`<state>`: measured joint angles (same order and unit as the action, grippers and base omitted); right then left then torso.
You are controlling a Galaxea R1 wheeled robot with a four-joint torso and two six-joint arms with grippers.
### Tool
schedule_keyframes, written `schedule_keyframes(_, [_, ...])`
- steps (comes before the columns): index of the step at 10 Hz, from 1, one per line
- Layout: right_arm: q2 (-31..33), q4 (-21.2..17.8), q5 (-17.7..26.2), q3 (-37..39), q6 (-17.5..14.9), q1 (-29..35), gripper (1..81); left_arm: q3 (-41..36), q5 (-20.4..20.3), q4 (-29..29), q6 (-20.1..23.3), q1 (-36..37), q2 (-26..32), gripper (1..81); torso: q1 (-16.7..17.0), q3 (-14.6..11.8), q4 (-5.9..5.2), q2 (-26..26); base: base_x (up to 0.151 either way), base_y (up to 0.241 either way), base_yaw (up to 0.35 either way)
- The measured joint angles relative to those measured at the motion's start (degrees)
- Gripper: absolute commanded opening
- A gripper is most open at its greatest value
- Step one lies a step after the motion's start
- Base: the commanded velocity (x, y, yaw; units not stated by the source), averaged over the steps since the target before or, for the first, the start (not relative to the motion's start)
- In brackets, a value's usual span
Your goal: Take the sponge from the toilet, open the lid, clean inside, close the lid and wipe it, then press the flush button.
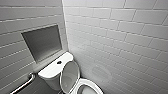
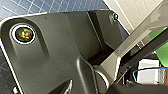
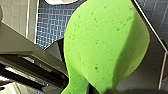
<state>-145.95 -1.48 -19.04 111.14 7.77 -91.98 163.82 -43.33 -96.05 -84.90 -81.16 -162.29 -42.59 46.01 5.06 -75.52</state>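
The white toilet (image 1: 53, 70) stands in the corner below me with its lid (image 1: 70, 76) raised against the tank. Part of the oval bowl rim (image 1: 93, 87) shows beside the lid. The small dark flush button (image 1: 59, 62) sits in the middle of the tank top. The bright green sponge (image 3: 105, 45) looms large in the right wrist view, pinched at its narrow end by my right gripper (image 3: 100, 87), which is shut on it. A patch of the same green sponge (image 2: 162, 51) shows in the left wrist view. My left gripper is open and holds nothing that I can see.
A grey recessed niche (image 1: 43, 42) is set in the tiled wall above the tank. A metal grab bar (image 1: 25, 83) runs along the wall left of the toilet. White tiled wall (image 1: 125, 37) closes in on the right. The floor (image 3: 52, 22) has small blue tiles.
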Motion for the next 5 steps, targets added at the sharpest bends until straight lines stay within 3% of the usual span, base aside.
schedule_keyframes(3, [-0.48,0.68,0.3,0.43,0.0,0.15,1.0,4.16,2.32,-1.16,0.15,-1.72,-1.9,81.1,0.05,-0.02,0.0,-0.07,0.0,0.0,0.0])
schedule_keyframes(5, [-1.88,0.95,0.89,2.5,0.0,0.41,1.0,4.22,2.49,-2.11,-2.91,-3.8,-1.74,81.1,0.07,-0.02,0.0,-0.07,0.0,0.0,0.0])
